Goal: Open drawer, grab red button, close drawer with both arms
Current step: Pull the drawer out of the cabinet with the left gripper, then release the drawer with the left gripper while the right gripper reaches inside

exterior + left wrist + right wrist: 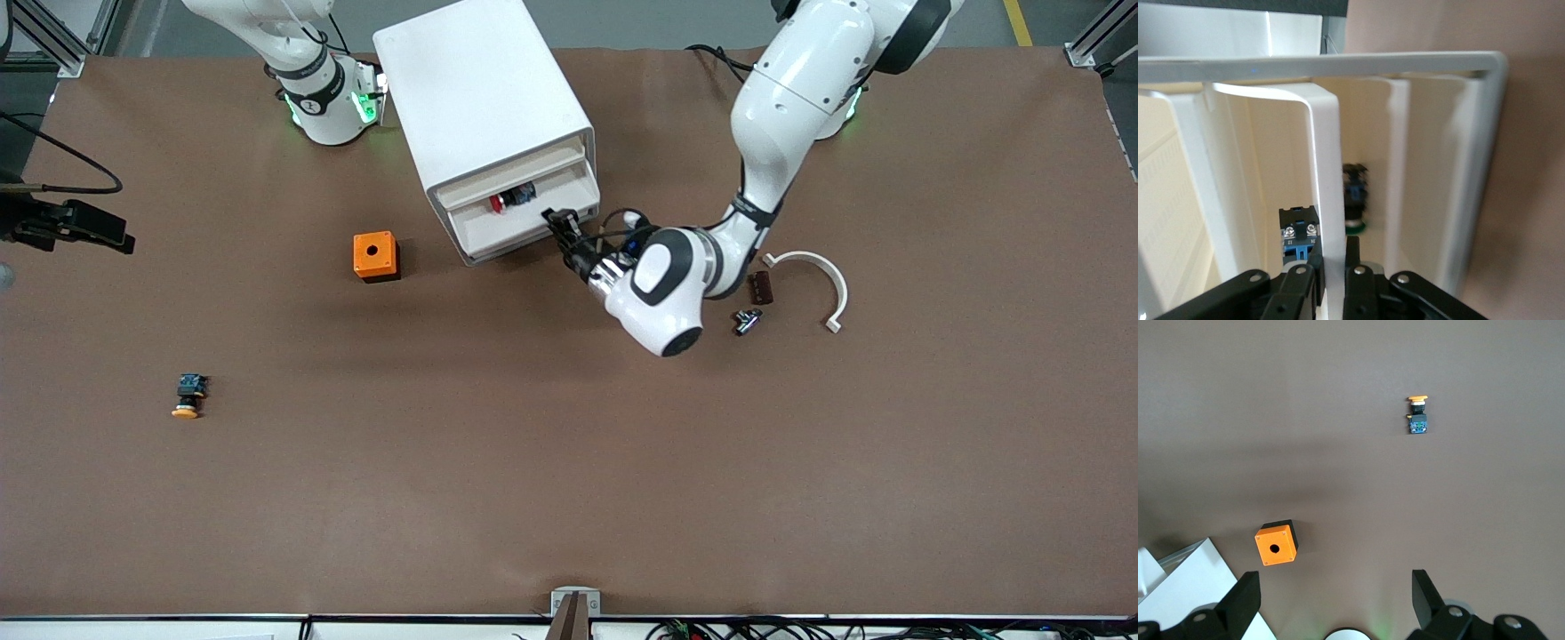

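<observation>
The white cabinet stands near the arms' bases. Its second drawer is pulled partly out. The red-capped button lies inside it. In the left wrist view its black-and-blue body shows just past the drawer's front wall. My left gripper is shut on that front wall at the end nearer the left arm. My right gripper is open and empty, held high over the table near the right arm's base. It shows at the left edge of the front view.
An orange box with a hole sits beside the cabinet toward the right arm's end. A yellow-capped button lies nearer the front camera. A white curved piece, a brown part and a small dark part lie by the left arm.
</observation>
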Robot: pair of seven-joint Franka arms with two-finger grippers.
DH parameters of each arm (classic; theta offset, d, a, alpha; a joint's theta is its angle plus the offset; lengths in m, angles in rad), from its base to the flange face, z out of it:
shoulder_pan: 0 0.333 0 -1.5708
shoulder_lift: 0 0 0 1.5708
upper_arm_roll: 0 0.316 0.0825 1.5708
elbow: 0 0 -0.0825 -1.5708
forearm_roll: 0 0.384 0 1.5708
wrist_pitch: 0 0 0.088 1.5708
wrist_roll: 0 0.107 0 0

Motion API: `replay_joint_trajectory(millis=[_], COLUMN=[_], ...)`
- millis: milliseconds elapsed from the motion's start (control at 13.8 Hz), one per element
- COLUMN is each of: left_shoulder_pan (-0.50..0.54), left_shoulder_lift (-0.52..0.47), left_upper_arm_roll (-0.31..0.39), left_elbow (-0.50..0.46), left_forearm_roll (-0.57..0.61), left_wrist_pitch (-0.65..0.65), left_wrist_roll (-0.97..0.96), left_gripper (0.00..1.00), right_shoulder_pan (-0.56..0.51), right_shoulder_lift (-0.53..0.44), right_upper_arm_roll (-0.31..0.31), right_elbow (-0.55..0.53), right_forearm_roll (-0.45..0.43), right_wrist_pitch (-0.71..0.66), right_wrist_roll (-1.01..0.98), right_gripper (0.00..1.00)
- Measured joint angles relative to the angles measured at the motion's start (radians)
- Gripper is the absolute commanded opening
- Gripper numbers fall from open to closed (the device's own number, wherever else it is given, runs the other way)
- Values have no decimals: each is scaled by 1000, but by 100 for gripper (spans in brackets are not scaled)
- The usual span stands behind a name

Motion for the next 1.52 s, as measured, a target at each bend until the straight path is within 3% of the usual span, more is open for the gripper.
replay_joint_trajectory(millis=[434,507,579,652,1014,1231,1520], left_shoulder_pan=[110,122,134,144,209,271,419], left_shoulder_lift=[19,24,28,30,28,15,-62], left_upper_arm_roll=[5,6,6,7,10,10,9], left_elbow=[73,82,89,94,154,242,279], left_forearm_roll=[37,37,37,37,67,203,444], left_wrist_pitch=[3,3,2,4,-56,-153,-237], left_wrist_roll=[12,18,31,51,84,88,194], left_gripper=[3,34,93,100,100,100,100], right_shoulder_pan=[104,124,147,175,331,461,593], right_shoulder_lift=[33,42,52,61,102,154,243], right_upper_arm_roll=[7,7,8,9,12,14,14], right_elbow=[0,1,1,1,-5,-8,-8], right_forearm_roll=[0,0,0,2,20,21,39], right_wrist_pitch=[31,33,39,57,95,92,117], right_wrist_roll=[359,448,528,589,722,953,1257], right_gripper=[100,100,100,100,100,100,100])
